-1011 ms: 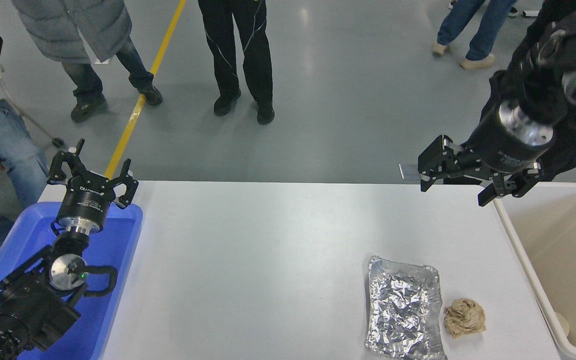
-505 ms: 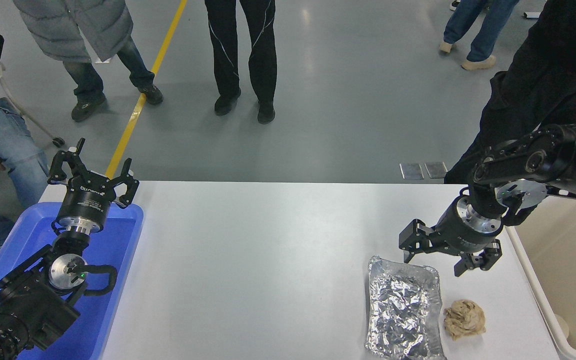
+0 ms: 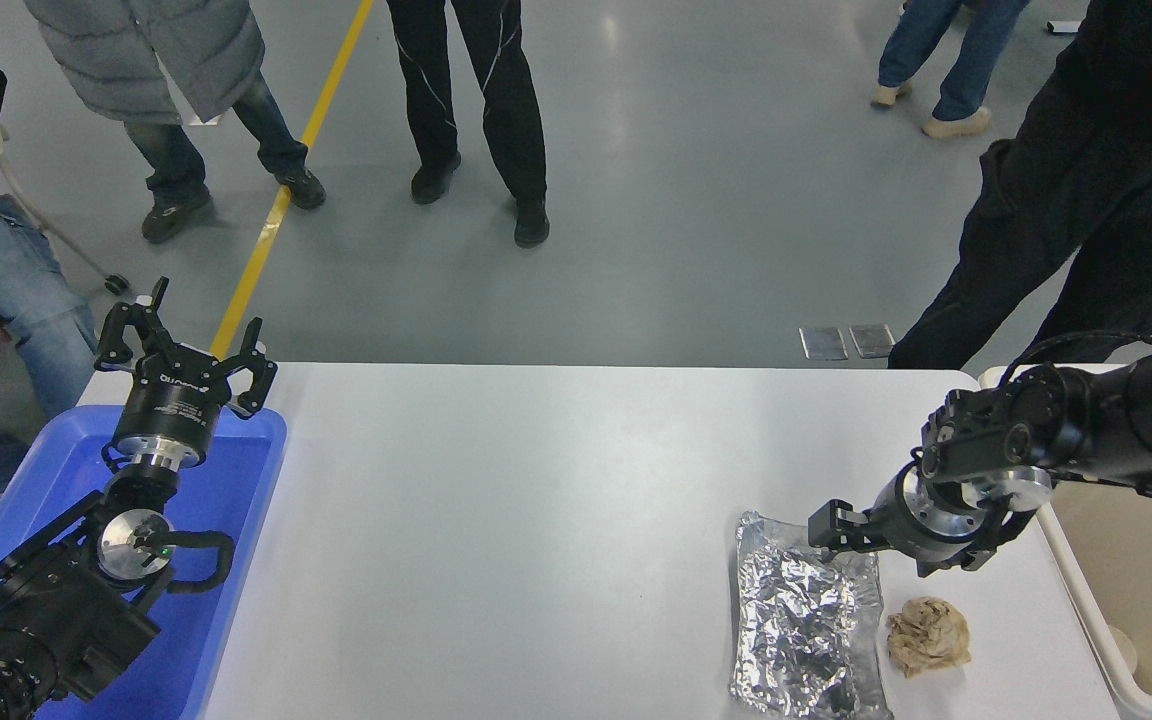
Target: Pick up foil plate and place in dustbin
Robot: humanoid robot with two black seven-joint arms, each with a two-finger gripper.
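The foil plate (image 3: 804,625), a shiny crinkled silver tray, lies flat near the table's front right. My right gripper (image 3: 881,548) hangs low over the plate's far right corner. It is open, with one finger above the far rim and the other just off the right side. Nothing is held in it. The dustbin (image 3: 1069,580), cream with a thick white rim, stands at the table's right edge, right of the gripper. My left gripper (image 3: 186,342) is parked open over the blue tray at the lower left.
A crumpled brown paper ball (image 3: 928,636) lies between the foil plate and the dustbin. The blue tray (image 3: 241,500) sits at the table's left end. Several people stand on the floor beyond the table; a person in black (image 3: 1056,200) is close to its far right corner.
My right arm has come down from high above the far right edge to just over the foil plate's far end, staying open. The left arm has not moved.
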